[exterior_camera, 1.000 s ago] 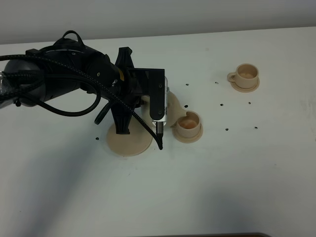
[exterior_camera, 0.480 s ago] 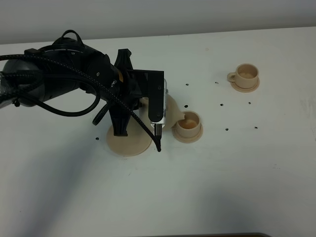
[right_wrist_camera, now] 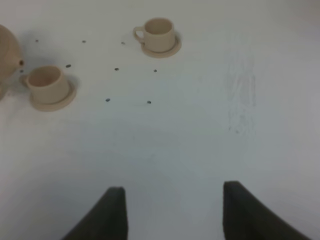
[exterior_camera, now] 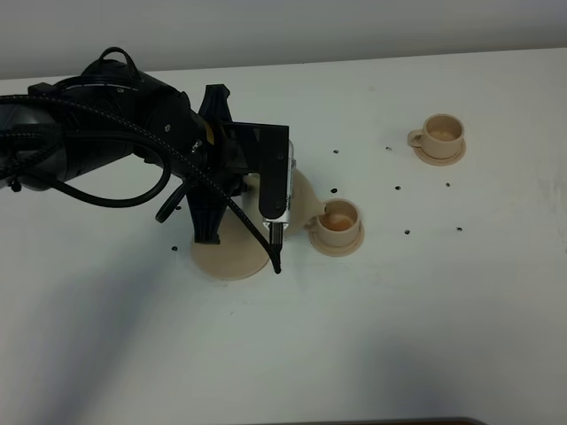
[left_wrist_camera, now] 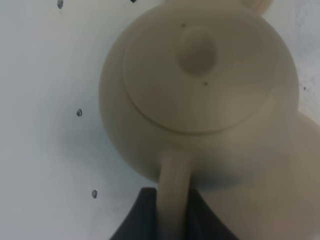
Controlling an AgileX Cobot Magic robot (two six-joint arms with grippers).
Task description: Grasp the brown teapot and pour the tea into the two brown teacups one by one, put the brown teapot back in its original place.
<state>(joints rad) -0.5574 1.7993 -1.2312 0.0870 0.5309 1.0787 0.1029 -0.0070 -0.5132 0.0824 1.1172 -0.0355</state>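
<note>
**Left wrist view: brown teapot clamped by its handle, beside the near teacup**

Brown teapot (left_wrist_camera: 200,95) fills most of the frame, seen from above and somewhat blurred. Lid (left_wrist_camera: 200,105) is seated, with its round knob (left_wrist_camera: 198,50) facing the camera. Loop handle (left_wrist_camera: 172,190) runs down between the two dark fingers (left_wrist_camera: 142,215) of the left gripper (left_wrist_camera: 172,217). The jaws are closed tight on the handle, one on each side.

Exterior high view: only a tan slice of the teapot (exterior_camera: 306,197) shows, right of the wrist housing. It sits between the large saucer (exterior_camera: 229,255) and the near teacup (exterior_camera: 338,221), with its spout end at that cup's rim. Whether the pot's base touches the table cannot be told, because the left arm (exterior_camera: 106,133) covers it. The large saucer lies partly under the arm, with no pot resting on its visible part.

Near teacup stands upright on its small saucer (exterior_camera: 337,246). Far teacup (exterior_camera: 441,131) stands upright on its own saucer (exterior_camera: 440,158), well apart, toward the back right of the white table (exterior_camera: 399,336). Small black specks (exterior_camera: 398,189) are scattered between the two cups.

Right wrist view: right gripper (right_wrist_camera: 175,210) hangs over bare table with its fingers part open and nothing between them. It is well clear of both cups.
</note>
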